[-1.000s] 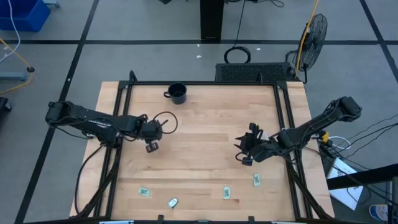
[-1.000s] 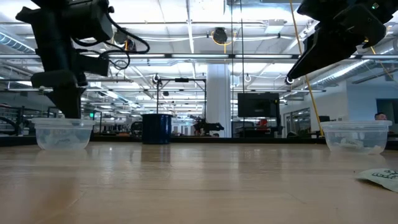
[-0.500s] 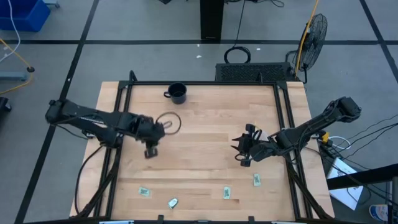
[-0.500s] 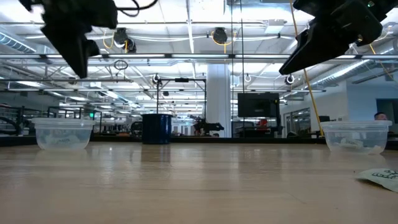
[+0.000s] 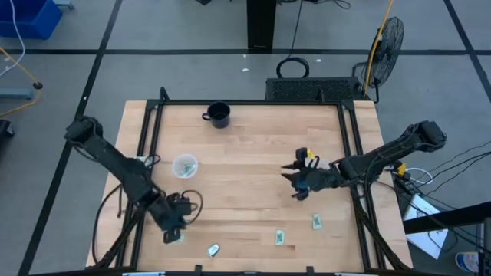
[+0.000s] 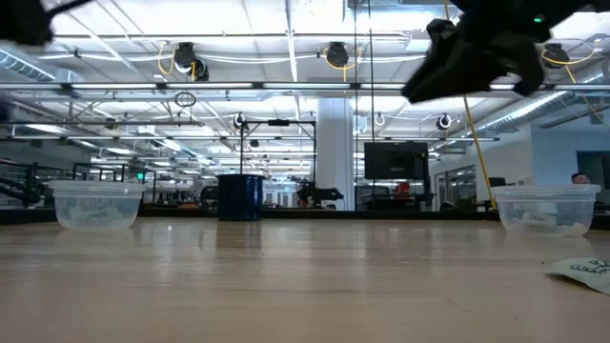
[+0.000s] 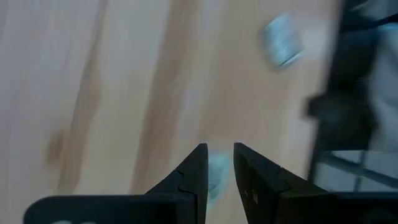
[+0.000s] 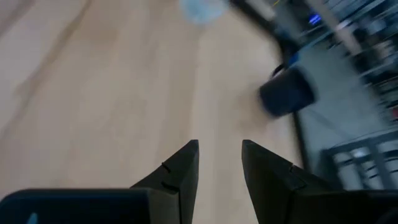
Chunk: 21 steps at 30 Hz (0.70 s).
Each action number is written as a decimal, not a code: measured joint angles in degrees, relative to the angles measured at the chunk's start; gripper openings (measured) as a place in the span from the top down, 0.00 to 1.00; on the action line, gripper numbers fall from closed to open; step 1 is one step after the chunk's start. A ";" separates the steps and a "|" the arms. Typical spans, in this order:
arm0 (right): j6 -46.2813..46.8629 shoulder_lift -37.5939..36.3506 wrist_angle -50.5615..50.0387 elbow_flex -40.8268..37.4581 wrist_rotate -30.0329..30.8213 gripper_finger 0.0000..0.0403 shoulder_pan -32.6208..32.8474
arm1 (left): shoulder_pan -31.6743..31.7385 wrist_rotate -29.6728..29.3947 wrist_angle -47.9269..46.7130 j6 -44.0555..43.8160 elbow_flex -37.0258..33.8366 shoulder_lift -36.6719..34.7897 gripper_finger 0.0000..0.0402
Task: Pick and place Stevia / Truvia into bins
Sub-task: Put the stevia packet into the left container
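Left end effector (image 5: 172,233) directly above a Stevia packet (image 7: 217,171).

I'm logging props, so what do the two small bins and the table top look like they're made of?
Bins and: thin translucent plastic, apparently; contents show faintly through cloudy walls. Table top: light wood planks, judging by visible grain, with a smooth, slightly glossy finish.

White packets (image 5: 281,238) printed green lie on the pale wood table (image 5: 253,146); the mug (image 5: 219,115) is black.

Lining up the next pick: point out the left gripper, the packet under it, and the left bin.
left gripper (image 5: 172,232), high view, its tip.
packet (image 7: 216,169), left wrist view, the part showing between the fingers.
left bin (image 5: 184,165), high view, rim.
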 joint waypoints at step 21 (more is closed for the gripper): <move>13.77 0.00 20.45 0.02 -8.18 0.72 -19.64 | -6.60 5.66 4.09 -5.85 -2.18 12.12 0.80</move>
